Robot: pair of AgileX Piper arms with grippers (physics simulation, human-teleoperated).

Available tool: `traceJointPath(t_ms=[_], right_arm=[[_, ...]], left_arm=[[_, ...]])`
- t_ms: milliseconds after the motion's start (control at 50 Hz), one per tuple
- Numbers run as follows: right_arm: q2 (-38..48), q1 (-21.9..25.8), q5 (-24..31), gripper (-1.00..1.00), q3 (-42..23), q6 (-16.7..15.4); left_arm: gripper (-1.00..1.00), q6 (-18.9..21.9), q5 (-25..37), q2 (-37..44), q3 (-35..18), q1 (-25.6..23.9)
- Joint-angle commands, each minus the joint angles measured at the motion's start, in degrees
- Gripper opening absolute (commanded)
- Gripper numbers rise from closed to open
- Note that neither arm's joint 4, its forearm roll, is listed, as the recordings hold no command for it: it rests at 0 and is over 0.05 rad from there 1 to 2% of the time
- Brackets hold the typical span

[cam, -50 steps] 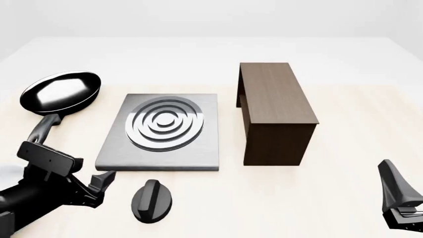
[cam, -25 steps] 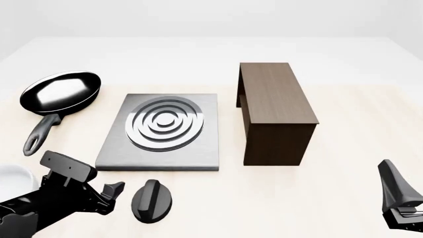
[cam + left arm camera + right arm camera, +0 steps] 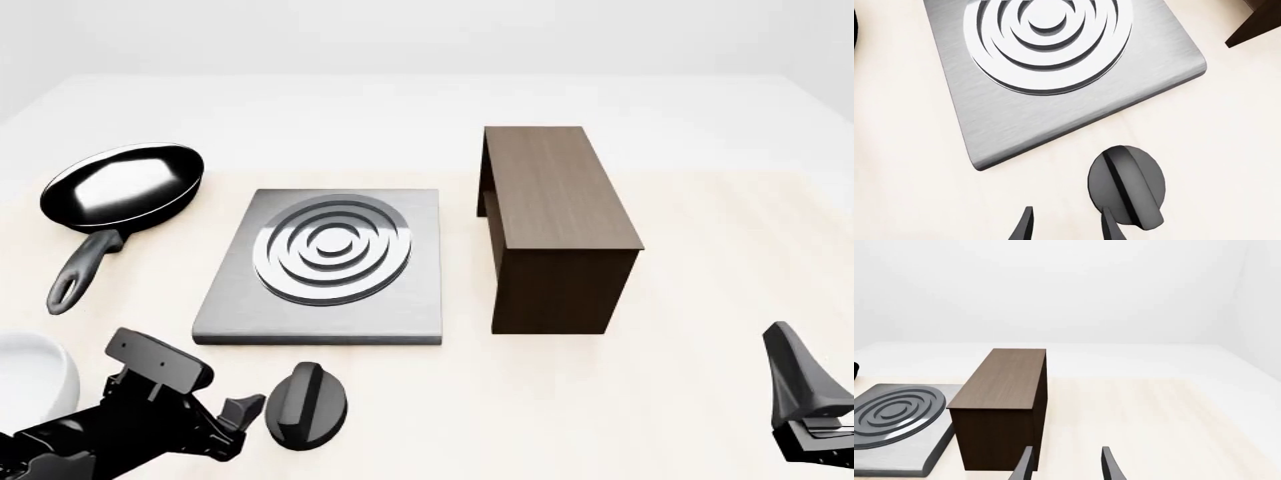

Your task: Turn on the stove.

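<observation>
The stove lies flat on the table, left of centre, its silver rings facing up. Its black knob sits separately on the table, just in front of the slab's near edge, ridge running roughly front to back.

My left gripper is low at the near left, fingers apart and empty, its tip just beside the knob's left side; the left wrist view shows one finger at the knob's edge, though I cannot tell if it touches.

My right gripper is at the near right corner, fingers parted, holding nothing, well apart from the stove.

A wooden cabinet stands right of the slab; a frying pan lies to its left.
</observation>
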Motion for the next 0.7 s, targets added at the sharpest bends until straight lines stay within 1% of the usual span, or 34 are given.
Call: traceJointPath(t_ms=[20,140,220,300,340,440,540,700], right_arm=[[0.0,0.0,0.0,1.0,0.0,-0.3],[0.0,0.0,0.0,1.0,0.0,0.0],[0.0,0.0,0.0,1.0,0.0,0.0],[0.0,0.0,0.0,1.0,0.0,0.0],[0.0,0.0,0.0,1.0,0.0,-0.1],[0.0,0.0,0.0,1.0,0.0,-0.1],[0.0,0.0,0.0,1.0,0.0,-0.1],[0.0,0.0,0.0,1.0,0.0,0.0]], left_arm=[[1.0,-1.0,-4.3,5.2,0.7,-2.1],[1.0,-1.0,-5.5,6.4,1.1,-3.0],[1.0,-1.8,-6.4,8.0,1.0,-4.1],[1.0,-3.2,-6.5,9.3,0.5,-5.7],[1.0,-5.6,-5.4,9.4,-0.2,-8.4],[1.0,-6.0,-5.5,9.8,-0.5,-9.5],[1.0,-7.6,-4.9,10.0,-1.4,-11.4],[1.0,-8.0,-5.9,11.6,-1.7,-12.8]])
